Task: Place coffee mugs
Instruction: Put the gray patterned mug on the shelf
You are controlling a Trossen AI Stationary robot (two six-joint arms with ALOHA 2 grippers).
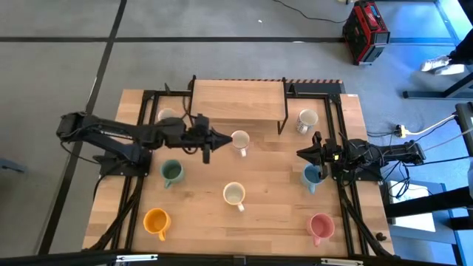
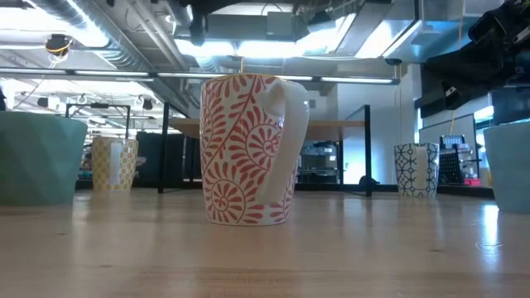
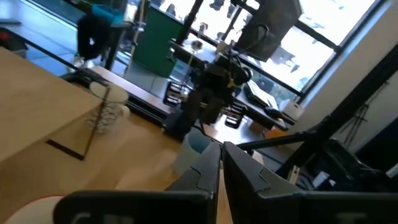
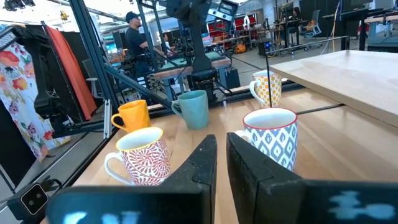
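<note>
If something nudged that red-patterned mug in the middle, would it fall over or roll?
Probably it would slide rather than tip: the red mug stands upright on a flat base on the smooth wooden table. It looks like glazed ceramic, so likely stiff, slippery and breakable. Its handle should stop long rolls.

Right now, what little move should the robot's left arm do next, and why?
Probably open the left pincer first. Its fingers are shut and empty, hovering just beside the white mug near the wooden shelf, so it cannot take hold yet. The right pincer is also shut, waiting above the blue mug.
</note>
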